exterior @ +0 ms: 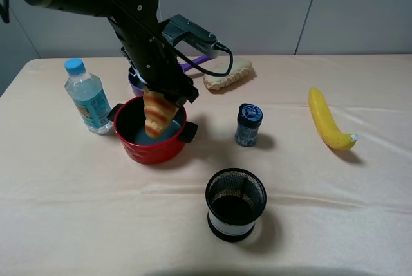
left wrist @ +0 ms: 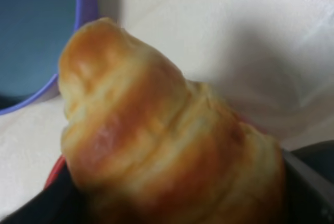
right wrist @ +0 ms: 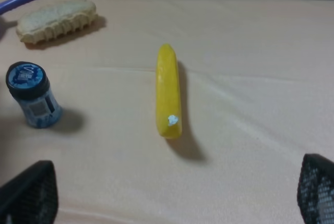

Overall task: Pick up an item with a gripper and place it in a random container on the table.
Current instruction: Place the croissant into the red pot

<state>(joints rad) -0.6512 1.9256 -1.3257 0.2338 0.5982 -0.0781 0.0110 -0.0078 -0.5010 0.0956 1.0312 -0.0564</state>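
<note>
Pale beige-pink cloth covers the desk [exterior: 360,224] under plain grey walls. At the left end effector [exterior: 168,91] the jaws are clamped on the upper end of the croissant [exterior: 158,115], which hangs over the mouth of the red pot [exterior: 149,152]. Its long axis is near upright, slightly tilted, with the tapered lower tip pointing down inside the rim. Whether that tip touches the pot's floor cannot be told. It looks light and probably soft under its ridged crust, so a gentle pinch across one end, as here, should hold without crushing. A water bottle [exterior: 87,99] stands just beside the pot, and a purple pan [exterior: 134,85] sits behind it. The right end effector [right wrist: 177,182] is spread wide, gripping nothing, facing the banana [right wrist: 168,91].
</note>
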